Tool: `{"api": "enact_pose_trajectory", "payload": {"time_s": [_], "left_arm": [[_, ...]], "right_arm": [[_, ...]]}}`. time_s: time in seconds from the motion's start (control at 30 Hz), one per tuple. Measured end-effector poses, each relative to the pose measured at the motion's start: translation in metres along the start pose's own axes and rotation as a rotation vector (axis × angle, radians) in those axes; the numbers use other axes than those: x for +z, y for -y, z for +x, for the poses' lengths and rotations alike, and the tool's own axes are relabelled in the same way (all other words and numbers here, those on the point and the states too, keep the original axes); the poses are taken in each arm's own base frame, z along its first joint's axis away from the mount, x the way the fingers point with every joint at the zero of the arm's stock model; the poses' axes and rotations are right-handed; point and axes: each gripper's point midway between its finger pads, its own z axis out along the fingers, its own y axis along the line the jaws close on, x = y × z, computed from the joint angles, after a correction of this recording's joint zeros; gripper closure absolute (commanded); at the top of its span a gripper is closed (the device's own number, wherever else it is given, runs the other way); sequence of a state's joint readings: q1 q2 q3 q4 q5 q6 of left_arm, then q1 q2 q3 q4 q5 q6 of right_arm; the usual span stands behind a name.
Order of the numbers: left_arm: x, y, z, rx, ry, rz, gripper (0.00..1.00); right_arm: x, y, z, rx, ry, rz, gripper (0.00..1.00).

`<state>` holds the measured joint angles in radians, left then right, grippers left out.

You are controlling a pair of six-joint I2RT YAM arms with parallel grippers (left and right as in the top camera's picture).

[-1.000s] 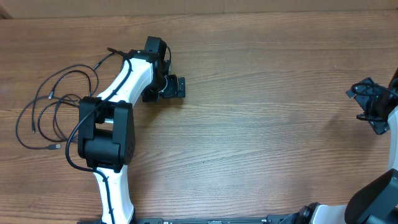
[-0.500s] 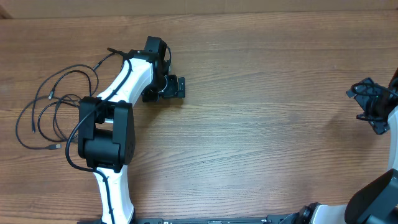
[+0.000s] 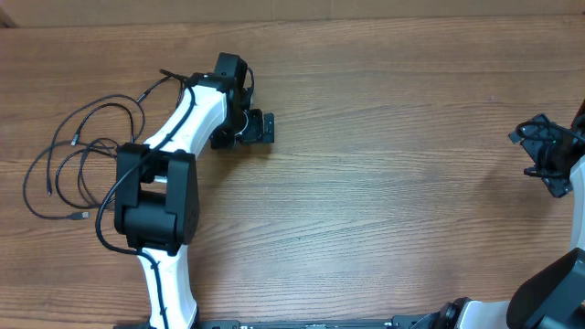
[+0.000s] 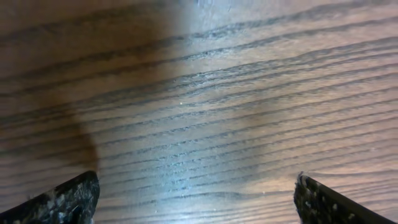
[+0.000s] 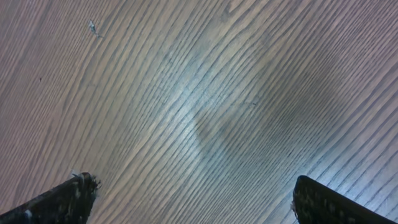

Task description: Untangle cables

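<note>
The left jaws stand wide open over bare worktop. The cables lie in loose, overlapping loops well to the left of these jaws, on the far side of the left arm. The right jaws are also spread wide, far across the worktop from the cables.

Table was seen as wood w/ pronounced grain, matt, w/ a soft sheen under the light. Cables were noted as thin black cord, matt; one plug looked pale, metal-like. Left arm shells: smooth white plastic, slightly glossy; housings black, matt. Pads of left gripper and right gripper were seen rough, speckled black.
</note>
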<state>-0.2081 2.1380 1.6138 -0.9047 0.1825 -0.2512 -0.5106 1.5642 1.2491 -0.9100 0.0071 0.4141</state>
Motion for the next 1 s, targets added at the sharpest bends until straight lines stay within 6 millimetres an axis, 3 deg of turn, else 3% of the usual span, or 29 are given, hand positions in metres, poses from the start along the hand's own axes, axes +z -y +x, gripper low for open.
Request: {"api": "enact_pose_trajectory", "payload": {"time_s": [0.17, 0.5, 0.6, 0.77, 0.87, 1.0], "left_arm": [[-0.033, 0.009, -0.008, 0.016, 0.076, 0.02, 0.0], [-0.13, 0.03, -0.017, 0.059, 0.298, 0.077, 0.0], [-0.164, 0.033, -0.009, 0.069, 0.357, 0.085, 0.01], [-0.217, 0.024, 0.024, 0.064, 0.411, 0.036, 0.0], [-0.231, 0.016, 0.034, 0.06, 0.467, 0.006, 0.01], [-0.218, 0.005, 0.037, 0.061, 0.546, -0.016, 0.0]], "right_arm": [[0.0, 0.0, 0.0, 0.0, 0.0, 0.0, 0.0], [0.0, 0.0, 0.0, 0.0, 0.001, 0.0, 0.0], [0.0, 0.0, 0.0, 0.001, 0.001, 0.0, 0.0], [0.0, 0.0, 0.0, 0.0, 0.001, 0.0, 0.0], [0.0, 0.0, 0.0, 0.0, 0.001, 0.0, 0.0], [0.0, 0.0, 0.0, 0.0, 0.001, -0.001, 0.0]]}}
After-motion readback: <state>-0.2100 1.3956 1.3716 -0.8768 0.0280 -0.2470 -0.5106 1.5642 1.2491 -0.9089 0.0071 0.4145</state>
